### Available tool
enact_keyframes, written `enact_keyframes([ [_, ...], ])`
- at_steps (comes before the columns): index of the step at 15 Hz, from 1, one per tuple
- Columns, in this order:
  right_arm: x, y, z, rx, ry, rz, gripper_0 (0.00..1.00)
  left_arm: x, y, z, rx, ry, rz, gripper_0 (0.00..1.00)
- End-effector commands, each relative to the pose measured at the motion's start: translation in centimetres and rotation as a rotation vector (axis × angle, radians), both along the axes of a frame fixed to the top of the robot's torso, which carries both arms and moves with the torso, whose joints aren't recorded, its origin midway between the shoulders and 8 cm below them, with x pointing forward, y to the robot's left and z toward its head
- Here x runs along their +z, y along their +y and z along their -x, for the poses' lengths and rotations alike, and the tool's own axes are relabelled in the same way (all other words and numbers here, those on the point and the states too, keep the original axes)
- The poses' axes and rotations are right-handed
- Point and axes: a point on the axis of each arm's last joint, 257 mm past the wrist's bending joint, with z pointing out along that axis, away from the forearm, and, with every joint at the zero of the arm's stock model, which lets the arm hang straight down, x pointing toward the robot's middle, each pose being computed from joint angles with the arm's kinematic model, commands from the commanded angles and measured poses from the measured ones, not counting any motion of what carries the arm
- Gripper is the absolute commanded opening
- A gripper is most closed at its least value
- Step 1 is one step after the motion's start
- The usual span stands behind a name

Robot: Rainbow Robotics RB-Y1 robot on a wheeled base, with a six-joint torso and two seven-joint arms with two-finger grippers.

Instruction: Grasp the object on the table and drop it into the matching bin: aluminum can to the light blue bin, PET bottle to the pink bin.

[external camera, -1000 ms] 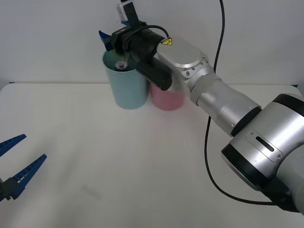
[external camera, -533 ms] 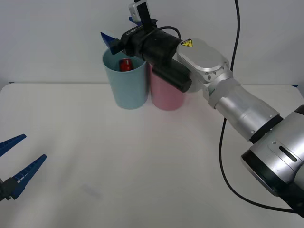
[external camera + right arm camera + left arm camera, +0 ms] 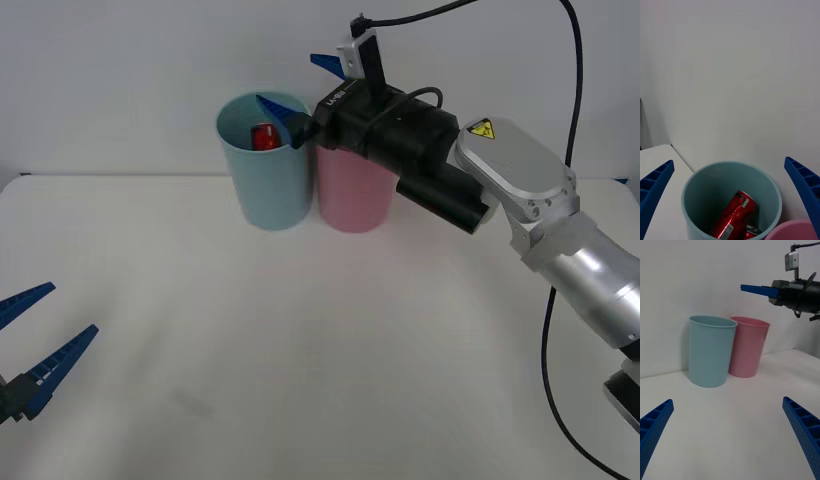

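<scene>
At the lower left edge of the front view, the left gripper [image 3: 35,355] hangs idle over the white table [image 3: 300,350], its blue fingers spread apart with nothing between them.

Upper centre-left stands the light blue bin [image 3: 266,165], and the red can [image 3: 264,137] lies inside it, tilted against the wall, resting low in the bin in the right wrist view [image 3: 733,219]. The drop looks done, since the can sits in the matching bin.

Should it need lifting again, the can would likely be light and thin-walled, stiff enough for a gentle squeeze but easy to dent, and its glossy side may slip; the middle of its round body is the best place to hold.

Touching or just beside the blue bin on its right is the pink bin [image 3: 352,195].

Above both bins, upper centre, the right gripper [image 3: 300,85] hovers with its fingers wide open and empty, its arm reaching in from the right edge.
</scene>
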Motion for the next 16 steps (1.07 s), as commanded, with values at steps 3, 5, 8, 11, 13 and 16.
enact_keyframes([
  [3, -3.2, -5.6, 5.3, 0.031, 0.001, 0.036, 1.00, 0.0, 0.0, 0.0, 0.000, 0.000, 0.000, 1.00],
  [5, -4.4, -7.8, 7.6, 0.064, 0.010, 0.055, 1.00, 0.0, 0.0, 0.0, 0.000, 0.000, 0.000, 1.00],
  [8, -6.8, -11.7, 10.2, 0.095, 0.036, 0.083, 1.00, 0.0, 0.0, 0.0, 0.000, 0.000, 0.000, 1.00],
  [11, -9.4, -16.4, 12.0, 0.081, 0.046, 0.131, 1.00, 0.0, 0.0, 0.0, 0.000, 0.000, 0.000, 1.00],
  [13, -11.1, -18.8, 13.6, 0.083, 0.069, 0.146, 1.00, 0.0, 0.0, 0.0, 0.000, 0.000, 0.000, 1.00],
  [16, -12.8, -22.2, 15.9, 0.076, 0.088, 0.169, 1.00, 0.0, 0.0, 0.0, 0.000, 0.000, 0.000, 1.00],
])
